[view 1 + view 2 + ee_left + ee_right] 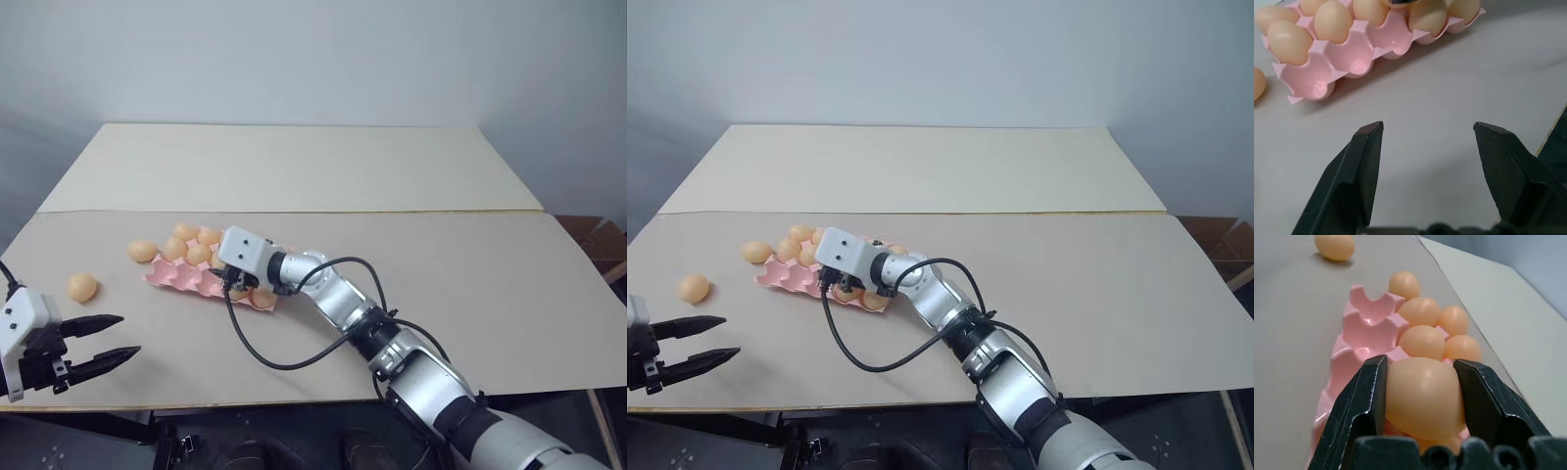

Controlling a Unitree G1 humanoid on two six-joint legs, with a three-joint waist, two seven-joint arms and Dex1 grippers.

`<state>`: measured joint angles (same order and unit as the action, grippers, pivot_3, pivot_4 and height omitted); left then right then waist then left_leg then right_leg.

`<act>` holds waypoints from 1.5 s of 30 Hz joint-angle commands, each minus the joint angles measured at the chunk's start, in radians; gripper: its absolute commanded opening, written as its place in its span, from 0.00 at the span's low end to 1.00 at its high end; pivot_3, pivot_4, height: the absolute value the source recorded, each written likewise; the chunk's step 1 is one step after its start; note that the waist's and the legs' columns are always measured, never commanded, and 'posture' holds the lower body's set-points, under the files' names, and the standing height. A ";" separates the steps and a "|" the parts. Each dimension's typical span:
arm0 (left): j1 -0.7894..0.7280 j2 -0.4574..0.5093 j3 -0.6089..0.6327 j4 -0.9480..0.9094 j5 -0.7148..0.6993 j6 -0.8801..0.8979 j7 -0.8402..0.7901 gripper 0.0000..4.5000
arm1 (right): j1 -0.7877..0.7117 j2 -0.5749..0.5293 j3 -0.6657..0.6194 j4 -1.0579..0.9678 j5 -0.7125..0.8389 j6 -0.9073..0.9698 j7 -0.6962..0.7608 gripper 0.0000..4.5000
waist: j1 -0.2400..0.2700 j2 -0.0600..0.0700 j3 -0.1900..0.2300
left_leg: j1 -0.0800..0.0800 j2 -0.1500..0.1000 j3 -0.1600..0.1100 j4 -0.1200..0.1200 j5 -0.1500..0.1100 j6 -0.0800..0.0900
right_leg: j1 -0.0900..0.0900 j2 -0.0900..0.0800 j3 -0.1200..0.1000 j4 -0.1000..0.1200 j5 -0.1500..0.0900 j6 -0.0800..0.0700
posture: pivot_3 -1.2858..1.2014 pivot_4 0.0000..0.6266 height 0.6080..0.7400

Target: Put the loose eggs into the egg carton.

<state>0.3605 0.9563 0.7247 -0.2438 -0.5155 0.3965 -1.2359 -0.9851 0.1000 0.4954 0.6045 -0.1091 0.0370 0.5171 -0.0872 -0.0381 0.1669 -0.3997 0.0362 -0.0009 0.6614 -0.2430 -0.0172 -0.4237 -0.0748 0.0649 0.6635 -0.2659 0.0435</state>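
The pink egg carton (181,278) lies left of centre on the table with several eggs in its cups. My right gripper (1419,362) hangs low over the carton's near end, shut on one tan egg (1421,396). A loose egg (142,251) rests on the table against the carton's left end. Another loose egg (82,286) lies farther left. My left gripper (127,336) is open and holds nothing, near the table's front left edge, with its fingers pointing toward the carton (1359,54).
The table is two beige boards meeting at a seam (392,211). A black cable (265,357) loops from my right arm over the front of the table. A cardboard box (598,240) stands off the right edge.
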 commanded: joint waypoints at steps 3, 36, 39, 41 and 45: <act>0.019 0.000 0.042 -0.031 -0.014 0.008 0.004 0.72 | -0.056 0.139 -0.011 -0.024 0.024 -0.092 0.004 0.47 | -0.010 0.000 0.000 | 0.000 0.000 0.000 0.000 0.000 0.000 | 0.000 0.000 0.000 0.000 0.000 0.000 | 0.52 0.24 1.00; -0.007 0.010 0.013 -0.019 -0.012 0.013 0.003 0.72 | -0.031 0.155 0.035 -0.025 0.130 -0.112 0.112 0.99 | -0.011 0.001 0.000 | 0.000 0.000 -0.008 0.000 0.000 0.000 | 0.000 -0.001 0.000 0.000 0.000 0.000 | 0.52 0.24 1.00; -0.032 0.021 -0.001 -0.002 -0.011 0.016 0.002 0.72 | -0.021 0.111 0.034 -0.108 0.120 -0.092 0.114 0.99 | -0.010 0.001 0.000 | 0.000 0.000 -0.008 0.000 0.000 0.000 | 0.000 0.000 0.000 0.000 0.000 0.000 | 0.52 0.24 1.00; -0.053 0.029 -0.010 0.012 -0.009 0.014 -0.001 0.72 | -0.016 0.070 0.012 -0.188 0.133 -0.039 0.123 0.99 | -0.010 0.001 0.000 | 0.000 0.000 -0.009 0.000 0.000 0.000 | 0.000 0.000 0.000 0.000 0.000 0.000 | 0.52 0.24 1.00; -0.086 0.037 -0.022 0.032 -0.011 0.009 -0.006 0.72 | 0.011 -0.045 -0.054 -0.407 0.219 0.133 0.209 0.99 | -0.008 0.000 0.000 | -0.001 0.000 -0.009 0.000 0.000 0.000 | 0.000 -0.001 0.000 0.000 0.000 0.000 | 0.52 0.24 1.00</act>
<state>0.2820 0.9791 0.6947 -0.2159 -0.5162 0.4157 -1.2362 -0.9848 0.0775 0.4905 0.3175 0.0587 0.1054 0.6852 -0.0949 -0.0377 0.1672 -0.4003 0.0362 -0.0102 0.6609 -0.2430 -0.0173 -0.4239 -0.0755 0.0643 0.6638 -0.2657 0.0432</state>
